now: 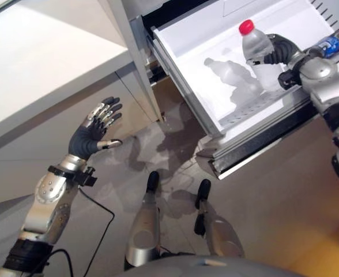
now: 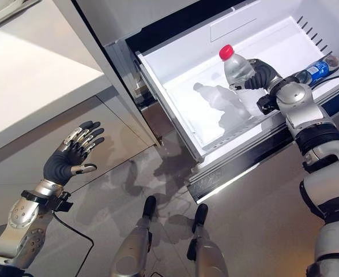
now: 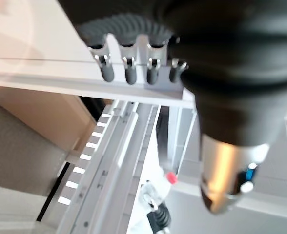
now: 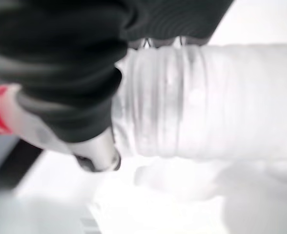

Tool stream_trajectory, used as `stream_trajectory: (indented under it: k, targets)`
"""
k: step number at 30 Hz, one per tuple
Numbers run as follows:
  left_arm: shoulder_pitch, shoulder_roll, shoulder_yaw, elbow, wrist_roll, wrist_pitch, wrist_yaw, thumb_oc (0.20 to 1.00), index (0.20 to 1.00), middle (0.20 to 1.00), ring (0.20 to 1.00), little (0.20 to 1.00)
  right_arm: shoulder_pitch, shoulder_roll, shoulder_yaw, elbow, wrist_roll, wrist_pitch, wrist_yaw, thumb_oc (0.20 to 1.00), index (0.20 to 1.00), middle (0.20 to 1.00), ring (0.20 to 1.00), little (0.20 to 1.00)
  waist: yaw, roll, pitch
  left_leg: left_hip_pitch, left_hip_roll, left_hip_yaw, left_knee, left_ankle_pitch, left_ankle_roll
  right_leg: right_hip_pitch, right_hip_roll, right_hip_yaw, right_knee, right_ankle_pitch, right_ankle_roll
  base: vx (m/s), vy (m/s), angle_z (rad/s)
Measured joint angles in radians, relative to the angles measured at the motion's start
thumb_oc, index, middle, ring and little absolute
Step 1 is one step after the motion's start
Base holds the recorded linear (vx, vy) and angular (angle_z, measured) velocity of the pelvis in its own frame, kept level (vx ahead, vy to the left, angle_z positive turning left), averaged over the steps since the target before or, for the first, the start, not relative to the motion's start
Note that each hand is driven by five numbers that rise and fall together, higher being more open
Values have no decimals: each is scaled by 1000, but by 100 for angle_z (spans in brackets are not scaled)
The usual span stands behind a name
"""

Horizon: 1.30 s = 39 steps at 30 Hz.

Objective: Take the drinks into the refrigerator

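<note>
1. The right robot hand [image 2: 262,74] is inside the pulled-out white drawer [image 2: 175,75] of the refrigerator.
2. Its fingers and thumb are wrapped around a clear water bottle [image 2: 237,72] with a red cap [image 2: 226,51].
3. The bottle leans to the left, with its cap on top, over the drawer's white floor.
4. In the right wrist view, the ribbed clear side of the bottle [image 4: 202,97] sits tight against the dark cover of the right robot hand [image 4: 75,63].
5. Another bottle with a blue label [image 2: 315,70] lies on its side in the drawer, just to the right of the right robot hand.
6. The left robot hand [image 1: 94,131] is up in the air, well away from the drawer, in front of a tan cabinet [image 1: 54,144].
7. Its fingers are spread apart and a little bent, and it holds nothing.
8. A white countertop [image 1: 37,52] sits above that cabinet.
</note>
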<state>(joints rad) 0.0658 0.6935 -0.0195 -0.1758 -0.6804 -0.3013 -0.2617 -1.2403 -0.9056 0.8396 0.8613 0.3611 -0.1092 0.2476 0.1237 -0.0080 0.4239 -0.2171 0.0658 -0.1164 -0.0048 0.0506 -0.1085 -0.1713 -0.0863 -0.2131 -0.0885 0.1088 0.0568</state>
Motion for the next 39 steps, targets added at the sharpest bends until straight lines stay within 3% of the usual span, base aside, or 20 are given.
stream_trajectory:
  k: [11, 21, 29, 30, 31, 32, 33, 35, 36, 39]
  targets:
    - [1, 3, -2, 0, 5, -1, 19, 1000, 1000, 1000, 1000, 1000, 3, 39, -3, 48, -199, -5, 4, 200, 200, 200, 200, 200, 1, 5, 4, 0, -4, -19, 8, 2, 0, 14, -2, -18, 0, 0, 0, -23, -7, 5]
    - [5, -20, -3, -1, 75, 0, 57, 1000, 1000, 1000, 1000, 1000, -39, 166, -38, 176, -472, -1, -35, 200, 200, 200, 200, 200, 2, 6, 4, 1, -4, -23, 16, 2, -1, 18, -2, -19, 5, 0, 0, 0, 0, 0]
    - [3, -19, -2, -2, 79, 0, 65, 1000, 1000, 1000, 1000, 1000, -37, 176, -20, 180, -587, -1, -43, 200, 200, 200, 200, 200, 1, 6, 4, 0, -5, -23, 16, 2, -1, 17, -4, -19, 6, 0, 0, 0, 0, 0]
    - [3, -19, -2, -2, 79, 0, 65, 1000, 1000, 1000, 1000, 1000, -37, 177, -20, 180, -588, -1, -43, 329, 329, 329, 329, 329, 2, 6, 4, 0, -5, -24, 16, 2, -1, 17, -4, -20, 6, 0, 0, 0, 0, 0]
    - [3, -19, -2, -2, 79, 0, 65, 1000, 1000, 1000, 1000, 1000, -37, 176, -20, 180, -591, -1, -43, 398, 398, 398, 398, 398, 2, 6, 4, 0, -5, -24, 16, 2, -1, 17, -4, -20, 6, 0, 0, 0, 0, 0]
    - [3, -19, -2, -2, 79, 0, 65, 1000, 1000, 1000, 1000, 1000, -36, 176, -20, 179, -595, -1, -43, 376, 376, 376, 376, 376, 1, 6, 4, 0, -5, -24, 16, 2, -1, 17, -4, -20, 6, 0, 0, 0, 0, 0]
    - [3, -19, -2, -2, 79, 0, 65, 1000, 1000, 1000, 1000, 1000, -35, 177, -20, 178, -606, -1, -42, 297, 297, 297, 297, 297, 2, 6, 4, 0, -5, -24, 16, 2, -1, 17, -4, -20, 6, 0, 0, 0, 0, 0]
    - [3, -19, -2, -2, 79, 0, 65, 1000, 1000, 1000, 1000, 1000, -34, 177, -20, 176, -608, -1, -35, 558, 558, 558, 558, 558, 2, 6, 4, 0, -5, -24, 16, 2, -1, 17, -4, -20, 6, 0, 0, 0, 0, 0]
    - [3, -19, -2, -2, 79, 0, 64, 1000, 1000, 1000, 1000, 1000, -34, 177, -20, 175, -608, -1, -34, 1000, 1000, 1000, 1000, 1000, 2, 6, 4, 0, -5, -24, 16, 2, -1, 17, -4, -20, 6, 0, 0, 0, 0, 0]
    - [3, -19, -1, -2, 79, 0, 64, 1000, 1000, 1000, 1000, 1000, -35, 176, -22, 171, -607, -1, -34, 1000, 1000, 1000, 1000, 1000, 2, 6, 4, 0, -5, -24, 16, 2, -1, 17, -4, -20, 6, 0, 0, 0, 0, 0]
